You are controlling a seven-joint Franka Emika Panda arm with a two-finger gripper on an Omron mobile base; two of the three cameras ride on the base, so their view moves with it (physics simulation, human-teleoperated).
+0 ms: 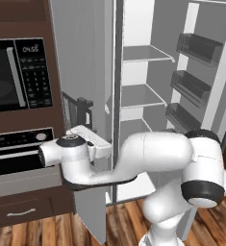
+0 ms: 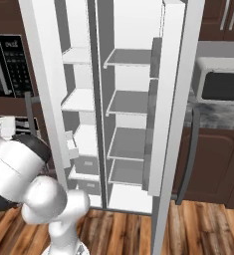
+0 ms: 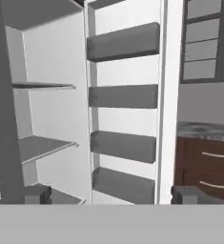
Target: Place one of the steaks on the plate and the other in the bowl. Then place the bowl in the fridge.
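Wooden floor (image 1: pixel 42 230) down low, dark brown cupboards all around. Tall grey fridge (image 1: pixel 138 62) straight ahead of the white arm (image 1: pixel 153 156), both doors swung wide open. White shelves (image 2: pixel 128 102) inside, stacked one over the other, split by a wall down the middle. Dark bins (image 1: pixel 198 48) on the inside of the right door. Black microwave (image 1: pixel 8 77) set in the wall to the left of the fridge, with an oven (image 1: pixel 18 158) under it and a brown drawer (image 1: pixel 20 211) lower still.

Gripper (image 1: pixel 78 108) up in front of the left fridge door, near its edge, at the end of the bent arm. Seen from the hand, gripper (image 3: pixel 113 195) with two small dark fingertips (image 3: pixel 37 194) far apart, wide open, nothing between them, nothing held. Pointed at the fridge shelves. Past the right door, a grey counter (image 3: pixel 204 129) with brown drawers (image 3: pixel 208 167) below and a window (image 3: pixel 206 38) above.
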